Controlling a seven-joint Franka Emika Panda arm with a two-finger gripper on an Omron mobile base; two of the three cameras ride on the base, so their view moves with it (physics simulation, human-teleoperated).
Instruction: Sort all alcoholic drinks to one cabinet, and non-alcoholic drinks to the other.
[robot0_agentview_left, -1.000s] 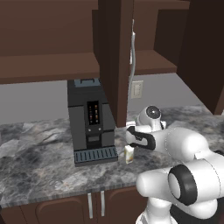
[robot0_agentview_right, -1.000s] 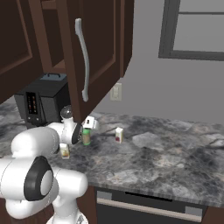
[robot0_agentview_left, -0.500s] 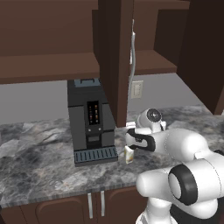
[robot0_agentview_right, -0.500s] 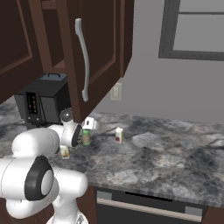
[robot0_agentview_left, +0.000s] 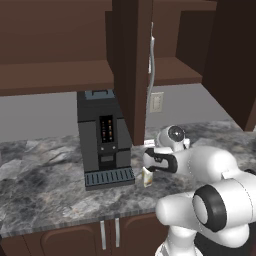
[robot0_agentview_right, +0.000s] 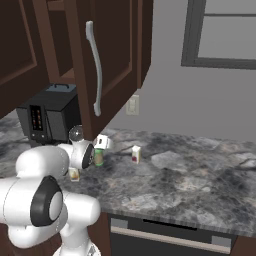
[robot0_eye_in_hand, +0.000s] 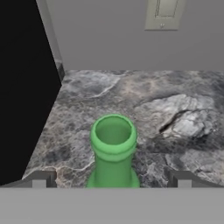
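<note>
The green bottle (robot0_eye_in_hand: 113, 151) stands upright on the marble tabletop (robot0_agentview_right: 200, 180), just in front of the open cabinet door (robot0_agentview_right: 107, 65) with its curved silver handle (robot0_agentview_right: 95, 70). In the hand view its open mouth sits midway between the two fingers (robot0_eye_in_hand: 43, 179), which stand wide apart on either side of the neck without touching it; nothing is held. From the right base view the bottle (robot0_agentview_right: 99, 156) is half hidden behind the gripper (robot0_agentview_right: 102, 142).

The main risk, judged from this pose, is a grip taken too high. The neck is slim and smooth; fingers closing on it near the lip may slip, or may tip the tall bottle over as they close unevenly. A toppled bottle could roll along the tabletop.

A second risk lies just beside the bottle. The cream carton (robot0_agentview_left: 147, 176) stands close under the arm, on the coffee machine's (robot0_agentview_left: 103, 137) side of the bottle, and any sideways sweep of the wrist could knock it down. The white carton (robot0_agentview_right: 135, 154) stands farther from the bottle, on the side away from the coffee machine, and looks safer.

A third risk is above the bottle: the open door hangs low, so a straight lift could strike its lower edge or the handle.
</note>
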